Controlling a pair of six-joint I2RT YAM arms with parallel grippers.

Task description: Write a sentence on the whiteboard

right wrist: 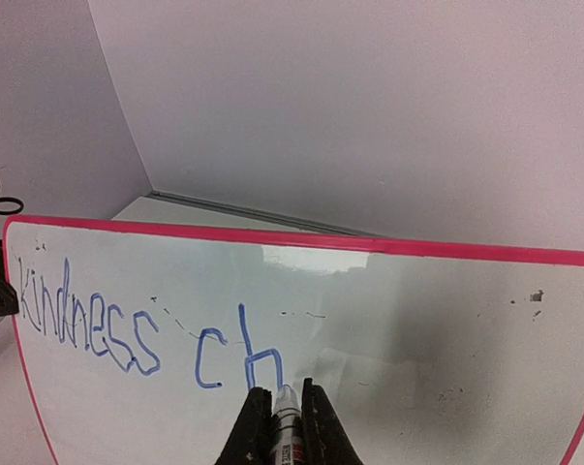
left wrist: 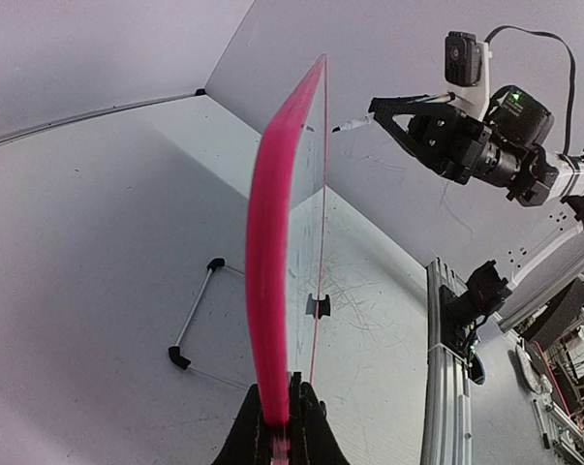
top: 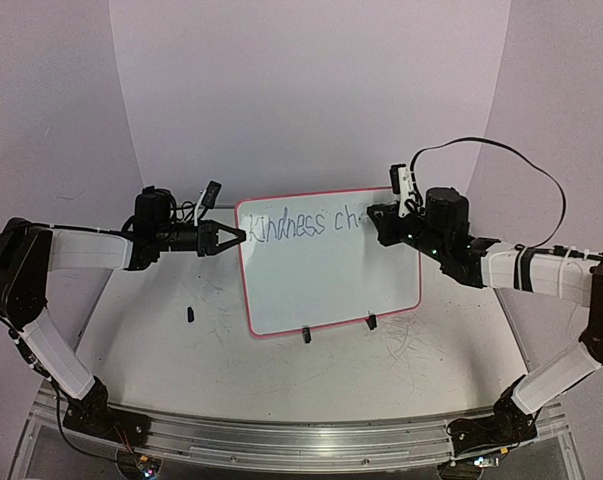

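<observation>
The whiteboard [top: 326, 270] stands tilted on two black clip feet, white with a pink-red frame. Blue writing on it reads "Kindness ch" [top: 301, 224]; in the right wrist view the letters [right wrist: 127, 334] end at my marker tip. My left gripper [top: 224, 239] is shut on the board's left edge; in the left wrist view [left wrist: 280, 412] the pink frame [left wrist: 272, 262] runs up edge-on from between the fingers. My right gripper [top: 376, 222] is shut on a marker [right wrist: 288, 421] whose tip touches the board at the foot of the "h". The right arm also shows in the left wrist view [left wrist: 466, 136].
A small black cap-like piece [top: 190, 315] lies on the scuffed tabletop left of the board. A thin rod stand with black ends [left wrist: 195, 315] sits behind the board. An aluminium rail [top: 301, 430] runs along the near table edge.
</observation>
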